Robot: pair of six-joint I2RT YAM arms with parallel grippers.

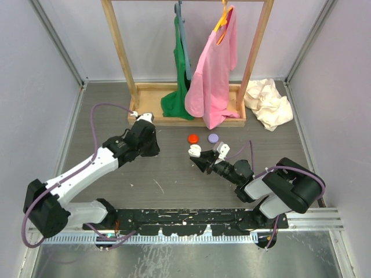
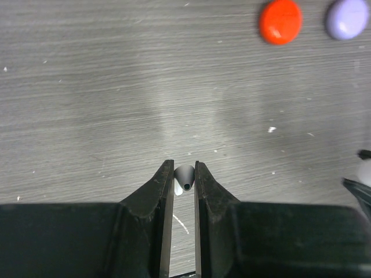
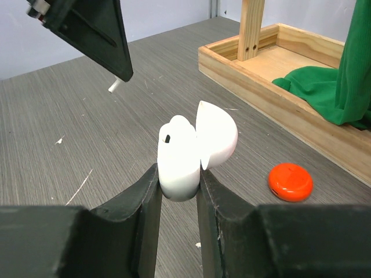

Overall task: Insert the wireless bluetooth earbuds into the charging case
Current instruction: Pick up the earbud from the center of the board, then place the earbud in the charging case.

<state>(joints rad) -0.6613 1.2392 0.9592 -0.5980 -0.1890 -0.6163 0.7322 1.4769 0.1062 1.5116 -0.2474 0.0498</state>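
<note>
We see the left pincer [image 2: 184,169] closed tight on one earbud [image 2: 185,177] at the bottom centre of the left wrist view; its white stem pokes out past the tips in the upper left of the right wrist view. Right pincer [image 3: 178,174] is clamped on the white charging case [image 3: 177,159], lid flipped open toward the right, at the centre of that view; in the top view the case sits just right of centre, apart from the left pincer. Red cap [image 1: 193,138] and purple cap [image 1: 213,138] lie on the counter [image 1: 168,182] just above the case there.
</note>
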